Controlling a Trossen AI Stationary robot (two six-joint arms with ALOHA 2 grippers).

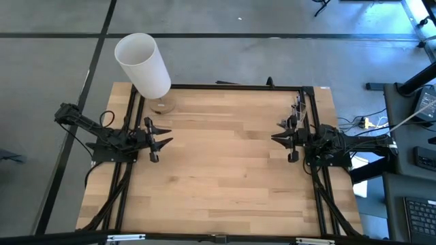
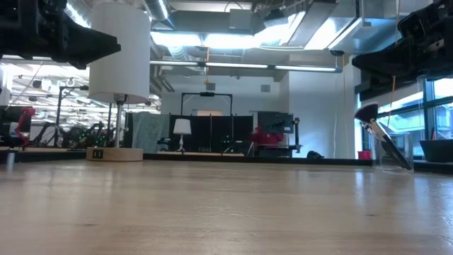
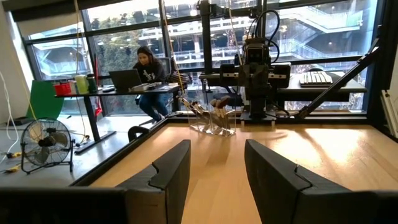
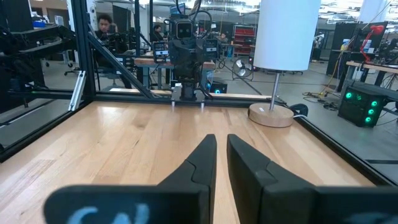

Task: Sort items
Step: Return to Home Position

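The makeup brushes [image 3: 200, 111] stand leaning in small clear holders [image 3: 214, 123] at the table's far right corner [image 1: 298, 109]. In the low view one dark tufted brush [image 2: 369, 117] leans in a clear holder [image 2: 393, 152]. My left gripper [image 1: 165, 136] hovers open over the table's left side, well away from the brushes, its fingers apart in its wrist view [image 3: 217, 168]. My right gripper [image 1: 278, 139] hovers over the right side, just nearer than the holders. Its fingers are shut with only a thin slit between them [image 4: 222, 149]. Neither gripper holds anything.
A lamp with a big white cylinder shade [image 1: 143, 64] stands on a round wooden base [image 1: 162, 105] at the table's far left corner. A black frame rail [image 1: 225, 87] runs along the table's edges. Bare wood lies between the two grippers. A person sits at a desk [image 3: 146, 65] in the room beyond.
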